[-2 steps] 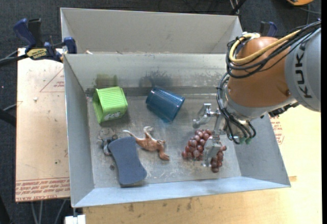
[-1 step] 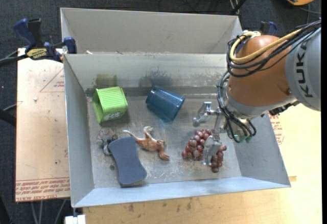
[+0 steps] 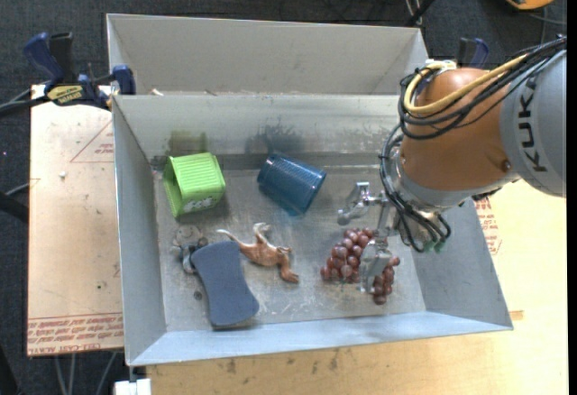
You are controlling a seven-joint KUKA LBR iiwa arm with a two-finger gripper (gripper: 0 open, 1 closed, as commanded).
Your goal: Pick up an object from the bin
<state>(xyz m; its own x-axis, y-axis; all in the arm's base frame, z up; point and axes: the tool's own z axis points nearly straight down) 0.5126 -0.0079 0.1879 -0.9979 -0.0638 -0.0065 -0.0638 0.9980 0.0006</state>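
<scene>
Near right wall [image 3: 455, 262], jaws over red grape bunch [image 3: 345, 260]; open floor [image 3: 311, 226] leftward.

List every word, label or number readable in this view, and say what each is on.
"KU": black letters on the robot's grey arm link; the rest runs out of view.
Pale marking on the bright green plastic cube: too small to read.
Nothing else in the bin shows readable print.

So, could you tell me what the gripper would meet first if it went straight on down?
Most likely the bunch of dark red grapes in the near right part of the bin: the gripper points down right over it. Depth is unclear from above; it may already touch.
</scene>
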